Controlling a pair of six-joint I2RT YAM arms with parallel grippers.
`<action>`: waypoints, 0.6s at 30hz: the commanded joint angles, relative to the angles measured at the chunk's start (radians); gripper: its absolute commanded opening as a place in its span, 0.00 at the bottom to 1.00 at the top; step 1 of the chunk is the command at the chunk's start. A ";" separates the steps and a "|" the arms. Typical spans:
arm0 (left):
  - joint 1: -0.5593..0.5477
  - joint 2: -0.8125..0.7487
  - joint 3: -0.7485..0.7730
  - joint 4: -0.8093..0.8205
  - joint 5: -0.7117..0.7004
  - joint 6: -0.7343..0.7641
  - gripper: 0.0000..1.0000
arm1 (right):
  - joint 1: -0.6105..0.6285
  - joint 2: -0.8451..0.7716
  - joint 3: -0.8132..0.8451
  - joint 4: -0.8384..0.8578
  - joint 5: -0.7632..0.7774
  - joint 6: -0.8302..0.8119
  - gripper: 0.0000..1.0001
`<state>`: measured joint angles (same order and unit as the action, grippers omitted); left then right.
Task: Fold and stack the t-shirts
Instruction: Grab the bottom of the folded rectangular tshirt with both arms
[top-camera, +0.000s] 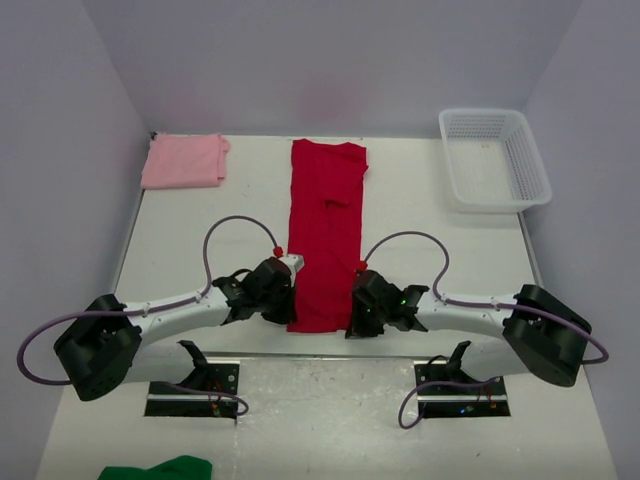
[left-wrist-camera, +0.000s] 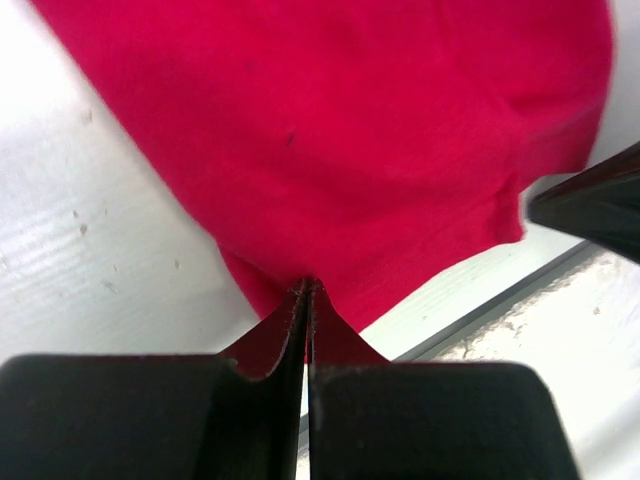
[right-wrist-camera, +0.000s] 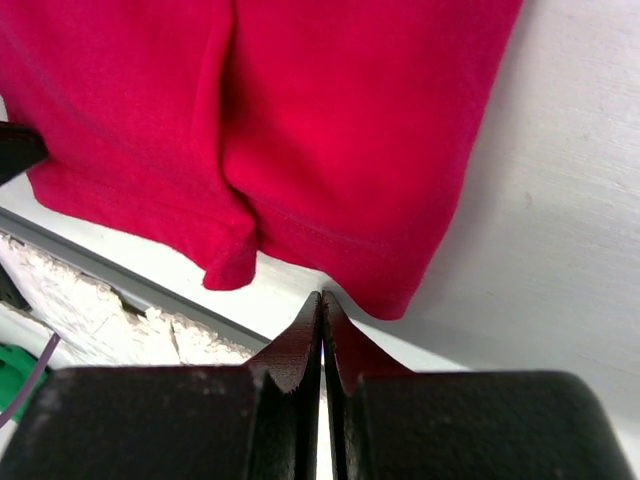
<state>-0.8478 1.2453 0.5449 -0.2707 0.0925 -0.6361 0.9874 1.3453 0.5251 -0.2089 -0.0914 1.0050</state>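
The red t-shirt (top-camera: 325, 230) lies as a long narrow strip down the middle of the table, with its near hem by the front edge. The pink t-shirt (top-camera: 183, 160) is folded to a small rectangle at the back left. My left gripper (top-camera: 290, 318) is at the strip's near left corner. In the left wrist view its jaws (left-wrist-camera: 307, 287) are shut on the corner of the red cloth (left-wrist-camera: 350, 130). My right gripper (top-camera: 353, 325) is at the near right corner. Its jaws (right-wrist-camera: 322, 296) are shut, with the tips touching the hem of the red cloth (right-wrist-camera: 340, 130).
A white mesh basket (top-camera: 493, 201) stands at the back right. A green cloth (top-camera: 160, 468) lies at the bottom left, off the table. The table's front edge (left-wrist-camera: 480, 310) runs just on the near side of both grippers.
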 joint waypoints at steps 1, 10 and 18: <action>-0.013 -0.017 -0.043 -0.010 -0.037 -0.053 0.00 | 0.008 -0.008 -0.001 -0.135 0.088 0.007 0.00; -0.039 -0.050 -0.134 -0.041 -0.050 -0.119 0.00 | 0.019 -0.239 0.124 -0.359 0.188 -0.019 0.00; -0.092 -0.072 -0.167 -0.036 -0.043 -0.158 0.00 | 0.020 -0.173 0.199 -0.373 0.229 -0.069 0.00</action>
<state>-0.9142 1.1679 0.4255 -0.2413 0.0624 -0.7673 1.0016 1.1278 0.6926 -0.5457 0.0849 0.9630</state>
